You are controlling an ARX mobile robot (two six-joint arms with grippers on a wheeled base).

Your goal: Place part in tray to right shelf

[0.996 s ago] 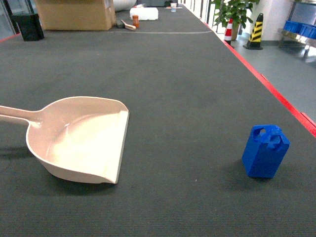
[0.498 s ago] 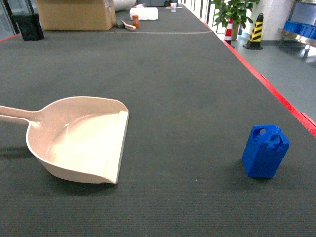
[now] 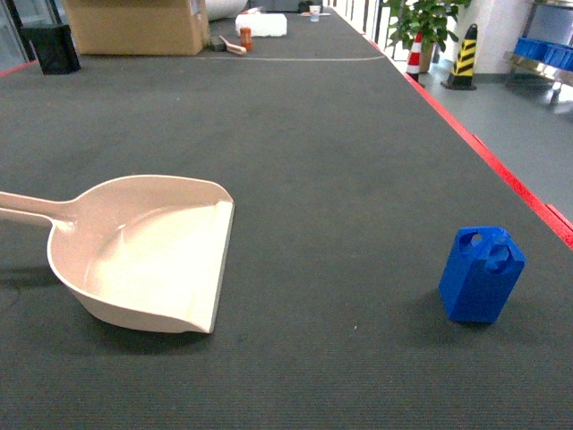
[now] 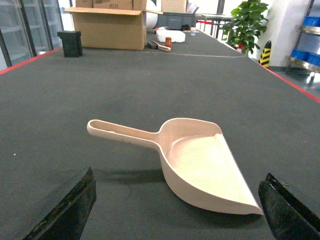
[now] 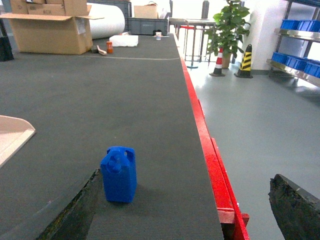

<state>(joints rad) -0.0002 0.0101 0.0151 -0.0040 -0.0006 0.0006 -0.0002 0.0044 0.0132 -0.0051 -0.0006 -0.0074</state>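
Head view: tray (image 3: 143,260) lies flat on the dark bench (image 3: 331,134) at left, handle running off the left edge, flat lip facing right; nothing in it. Part (image 3: 482,273) stands upright w/ a slight tilt near the bench's red right edge, well apart from the tray. No arm or gripper shows here. Far end has a cardboard box (image 3: 136,25) and a white box (image 3: 261,24); neither matters. Left wrist view: left gripper (image 4: 177,207) looks at the tray (image 4: 200,162) from behind, jaws spread wide w/ one finger at each lower corner, nothing between them, tray ahead and not touched. Right wrist view: right gripper (image 5: 192,207) likewise wide open and empty, part (image 5: 119,174) on the bench just ahead, toward the left finger, still untouched; tray lip (image 5: 12,135) peeks in at left. Steel racks w/ blue bins (image 5: 302,65) stand across the floor at right, but can't tell if that's the right shelf. Progress: nothing done yet as far as seen — part not grasped, not in tray, tray not lifted. Left to do: pick part, drop in tray, carry tray to shelf.
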